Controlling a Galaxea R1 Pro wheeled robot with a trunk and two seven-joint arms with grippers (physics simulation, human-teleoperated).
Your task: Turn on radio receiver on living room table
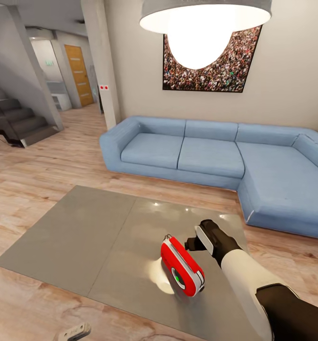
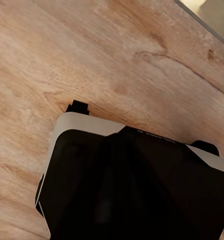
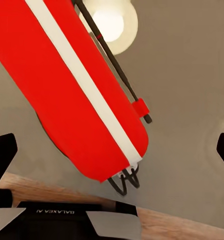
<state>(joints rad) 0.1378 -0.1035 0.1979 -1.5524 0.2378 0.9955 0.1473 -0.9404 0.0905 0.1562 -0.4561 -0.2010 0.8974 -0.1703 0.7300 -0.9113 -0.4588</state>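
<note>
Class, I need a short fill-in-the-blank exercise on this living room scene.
1. The small red retro radio lies on the glossy grey ____.
2. The long sofa behind it is ____.
3. The right tool, beside the radio, has its fingers ____.

Missing words: table; blue; open

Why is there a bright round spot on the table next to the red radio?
Head view: the lit pendant lamp mirrors in the glossy table, leaving a pale glare patch beside the radio receiver. Right wrist view: the same reflection glows as a round white disc behind the radio's thin handle, with the tabletop around it an even grey.
</note>
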